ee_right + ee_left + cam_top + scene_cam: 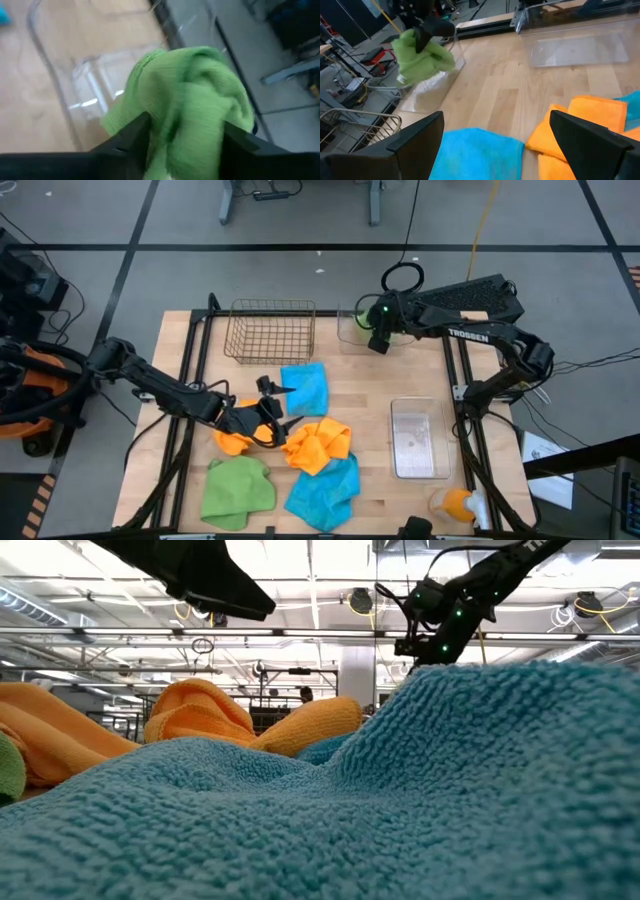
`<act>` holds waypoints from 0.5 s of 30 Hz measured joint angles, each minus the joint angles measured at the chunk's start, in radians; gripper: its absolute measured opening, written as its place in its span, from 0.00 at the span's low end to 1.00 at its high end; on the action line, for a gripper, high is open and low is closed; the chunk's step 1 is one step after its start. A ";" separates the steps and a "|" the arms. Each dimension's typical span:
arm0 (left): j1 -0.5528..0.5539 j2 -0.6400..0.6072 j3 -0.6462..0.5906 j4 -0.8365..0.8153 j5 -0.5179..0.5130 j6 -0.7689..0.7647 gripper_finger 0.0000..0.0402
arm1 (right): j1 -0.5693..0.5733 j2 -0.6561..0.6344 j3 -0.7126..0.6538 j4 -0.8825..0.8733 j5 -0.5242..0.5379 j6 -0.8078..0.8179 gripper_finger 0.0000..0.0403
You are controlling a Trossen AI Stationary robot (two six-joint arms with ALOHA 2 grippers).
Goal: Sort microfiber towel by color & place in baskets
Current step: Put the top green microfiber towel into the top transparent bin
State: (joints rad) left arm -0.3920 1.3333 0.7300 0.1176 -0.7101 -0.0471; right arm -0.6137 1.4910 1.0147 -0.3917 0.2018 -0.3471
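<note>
My right gripper (pixel 378 338) hangs over the clear bin (pixel 350 330) at the table's far edge, shut on a bunched green towel (pixel 422 62). My left gripper (pixel 270 393) is open and hovers mid-table, between a blue towel (pixel 305 388) and an orange towel (pixel 238 438); it touches nothing. Lying flat on the table toward the near edge are another orange towel (pixel 318 445), a green towel (pixel 238 485) and a second blue towel (pixel 325 490). The wire basket (pixel 270 330) stands at the far edge, and a second clear bin (pixel 415 438) stands on the right. My right gripper pinches the crumpled green towel (pixel 190 95) between its two fingers (pixel 130 137), several bunched layers. The fingers come from above. The towel is lifted clear and hangs in a loose wad below them, above the clear bin's open top (pixel 55 75).
An orange-topped object (pixel 455 502) sits at the near right corner. Black rails (pixel 195 345) run along both sides of the table. Bare wood (pixel 505 85) lies between the two clear bins. In the low view a blue towel (pixel 400 800) fills the foreground.
</note>
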 joint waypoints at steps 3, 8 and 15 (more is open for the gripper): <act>0.002 0.002 0.000 -0.001 0.000 0.000 0.92 | 0.008 -0.003 0.030 -0.057 -0.022 0.033 0.51; 0.006 0.002 0.000 0.001 0.000 0.000 0.92 | 0.020 -0.003 0.087 -0.140 -0.026 0.086 0.60; 0.006 0.002 0.000 0.001 0.000 0.000 0.92 | 0.039 -0.003 0.108 -0.142 -0.153 0.125 0.52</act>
State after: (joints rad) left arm -0.3862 1.3357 0.7296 0.1184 -0.7101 -0.0471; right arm -0.5744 1.4879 1.1225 -0.5335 0.0488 -0.2224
